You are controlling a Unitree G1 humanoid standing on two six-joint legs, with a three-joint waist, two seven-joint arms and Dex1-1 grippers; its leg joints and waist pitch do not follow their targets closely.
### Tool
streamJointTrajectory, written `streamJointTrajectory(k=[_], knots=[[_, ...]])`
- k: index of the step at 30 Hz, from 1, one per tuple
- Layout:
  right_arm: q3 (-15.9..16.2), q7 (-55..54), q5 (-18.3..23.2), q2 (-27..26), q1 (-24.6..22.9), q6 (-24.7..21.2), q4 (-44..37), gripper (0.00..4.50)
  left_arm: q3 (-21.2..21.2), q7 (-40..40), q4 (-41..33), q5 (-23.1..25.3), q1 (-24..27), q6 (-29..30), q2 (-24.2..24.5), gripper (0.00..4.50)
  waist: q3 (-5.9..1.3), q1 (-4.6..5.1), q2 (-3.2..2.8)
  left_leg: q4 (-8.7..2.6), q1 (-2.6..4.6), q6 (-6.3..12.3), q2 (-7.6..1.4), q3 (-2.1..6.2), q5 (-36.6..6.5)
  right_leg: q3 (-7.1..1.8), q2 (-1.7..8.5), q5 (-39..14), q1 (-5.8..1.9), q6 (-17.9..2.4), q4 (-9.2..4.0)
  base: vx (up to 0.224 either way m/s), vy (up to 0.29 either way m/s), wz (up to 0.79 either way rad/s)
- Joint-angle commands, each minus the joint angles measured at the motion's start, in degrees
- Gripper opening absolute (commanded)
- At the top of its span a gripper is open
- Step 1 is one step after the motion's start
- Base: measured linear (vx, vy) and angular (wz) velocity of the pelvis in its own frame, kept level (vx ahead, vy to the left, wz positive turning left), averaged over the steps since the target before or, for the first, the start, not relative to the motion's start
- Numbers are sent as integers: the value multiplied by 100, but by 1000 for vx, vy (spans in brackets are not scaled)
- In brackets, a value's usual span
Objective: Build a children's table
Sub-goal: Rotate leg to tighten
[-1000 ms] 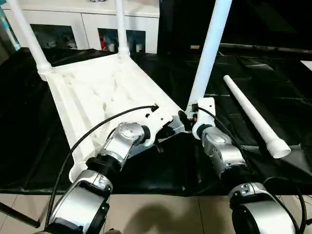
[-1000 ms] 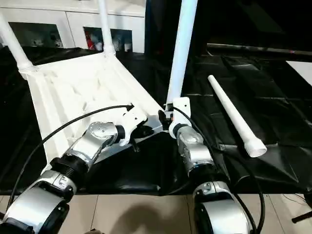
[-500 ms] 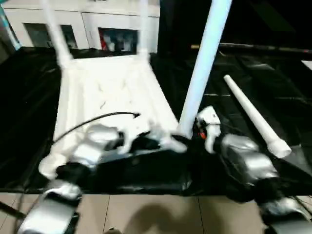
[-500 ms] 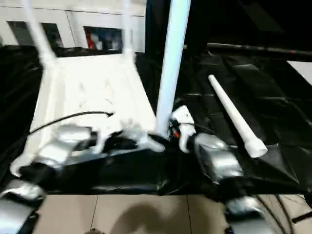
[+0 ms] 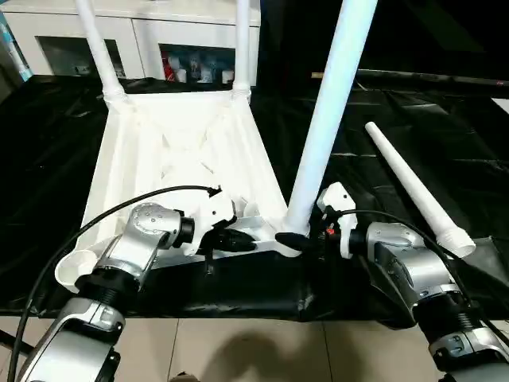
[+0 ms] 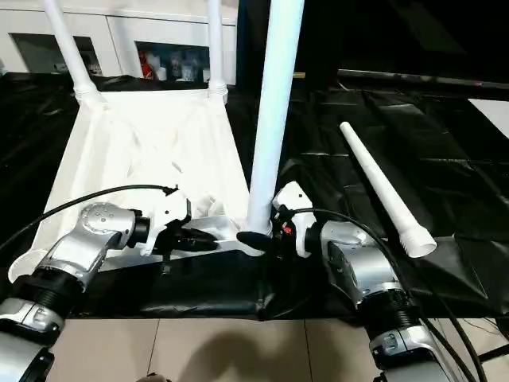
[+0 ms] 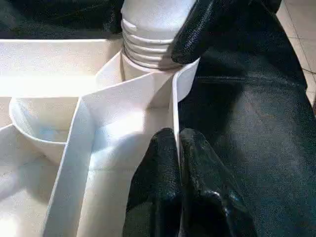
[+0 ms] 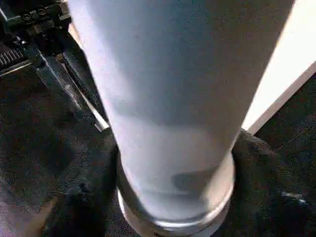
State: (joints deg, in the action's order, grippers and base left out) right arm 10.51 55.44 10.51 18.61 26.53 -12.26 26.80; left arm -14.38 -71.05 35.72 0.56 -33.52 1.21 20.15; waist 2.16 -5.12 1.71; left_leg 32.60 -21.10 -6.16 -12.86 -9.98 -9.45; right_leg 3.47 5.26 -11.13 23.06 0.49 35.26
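White plastic tabletop [image 5: 179,159] lies upside down on our black-covered surface [image 5: 445,151], three legs upright in its sockets. Our left gripper [image 7: 178,148] pinches its near rim, jaws clenched; our right gripper [image 5: 306,239] grasps the nearest leg [image 5: 322,131]. One loose leg [image 5: 413,191] lies well apart.

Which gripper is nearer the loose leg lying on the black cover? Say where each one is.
Right. The right gripper is at the foot of the upright leg, beside the loose leg. The left gripper pinches the tabletop's rim, farther off.
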Motion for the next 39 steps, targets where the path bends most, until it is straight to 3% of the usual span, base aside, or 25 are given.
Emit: streamJointTrajectory(k=[1,6,10,12,13,15,17,19,20,22,26,27,28,33,35,39], knots=[[58,47,-53,43,-101,-7,-120,291,-1,-81,-58,-194,124,-7,-81,0,-329,7,70,-315,41,339,-17,-76,-916,-204,211,-619,-294,-1235,-363,0,0,0],[31,-15,-30,3,-149,-64,-135,275,4,-87,-84,-197,135,18,-85,0,-334,4,69,-312,43,352,-19,-75,-865,-204,211,-530,-298,-1241,-354,0,0,0],[-197,-655,-92,-221,-148,6,121,274,19,213,-17,-113,92,61,-182,0,-327,14,73,-318,42,316,-14,-76,-920,-205,213,-615,-288,-1227,-364,0,0,0],[-431,-1310,-126,-441,-81,65,420,273,45,655,150,27,4,78,-320,0,-308,38,69,-341,44,190,-9,-69,-1103,-204,221,-1014,-277,-1141,-409,0,0,0],[-748,-2339,-159,-768,30,88,854,273,67,1376,450,219,-184,147,-630,0,-304,63,66,-346,46,111,-7,-73,-1203,-211,224,-1237,-255,-1069,-430,0,0,0],[-936,-3057,-187,-1001,120,117,1107,272,66,1865,658,336,-337,240,-889,0,-292,86,61,-367,62,-21,5,-50,-1382,-199,233,-1736,-258,-937,-479,0,0,0],[-982,-3275,-203,-1073,152,147,1167,272,67,1996,721,358,-387,288,-972,0,-293,96,64,-366,89,-59,4,-52,-1474,-204,228,-1876,-222,-870,-517,0,0,0],[-1081,-3716,-205,-1287,272,142,1291,272,34,2327,886,424,-530,367,-1217,0,-302,91,68,-363,66,-8,8,-55,-1429,-212,221,-1766,-233,-832,-518,0,0,0],[-1028,-4107,-347,-1482,435,201,1426,272,11,2647,1013,460,-671,460,-1491,0,-312,86,27,-361,67,4,13,-49,-1374,-214,216,-1619,-237,-846,-502,0,0,0],[-976,-4217,-426,-1533,489,250,1475,272,-3,2713,1043,467,-709,492,-1569,0,-325,89,38,-354,68,-18,16,-53,-1308,-207,202,-1415,-238,-908,-479,0,0,0],[-845,-4137,-531,-1675,607,533,1618,272,-36,2758,1166,560,-797,452,-1687,0,-346,57,31,-338,34,122,24,-56,-1079,-204,200,-920,-278,-967,-440,0,0,0],[-861,-4068,-496,-1686,607,593,1626,307,-27,2763,1193,577,-803,422,-1678,0,-345,64,37,-331,32,155,29,-64,-1065,-203,192,-818,-280,-1004,-436,0,0,0],[-892,-3950,-428,-1679,590,619,1591,328,-28,2710,1195,584,-791,401,-1640,0,-339,56,57,-332,37,191,30,-68,-1077,-202,191,-823,-283,-1021,-443,0,0,0],[-778,-3208,-369,-1405,503,664,1345,377,-55,2326,1098,516,-652,205,-1358,0,-325,38,45,-345,40,243,18,-62,-1199,-197,205,-1057,-282,-1004,-470,0,0,0],[-627,-2744,-398,-1182,425,656,1186,377,-69,2031,990,449,-541,102,-1202,0,-315,40,72,-355,20,266,13,-58,-1290,-191,212,-1291,-292,-940,-489,0,0,0],[-401,-1720,-303,-684,215,658,775,377,-56,1304,694,219,-296,-94,-864,0,-309,26,70,-356,28,287,-4,-59,-1298,-197,226,-1372,-283,-935,-497,0,0,0]])
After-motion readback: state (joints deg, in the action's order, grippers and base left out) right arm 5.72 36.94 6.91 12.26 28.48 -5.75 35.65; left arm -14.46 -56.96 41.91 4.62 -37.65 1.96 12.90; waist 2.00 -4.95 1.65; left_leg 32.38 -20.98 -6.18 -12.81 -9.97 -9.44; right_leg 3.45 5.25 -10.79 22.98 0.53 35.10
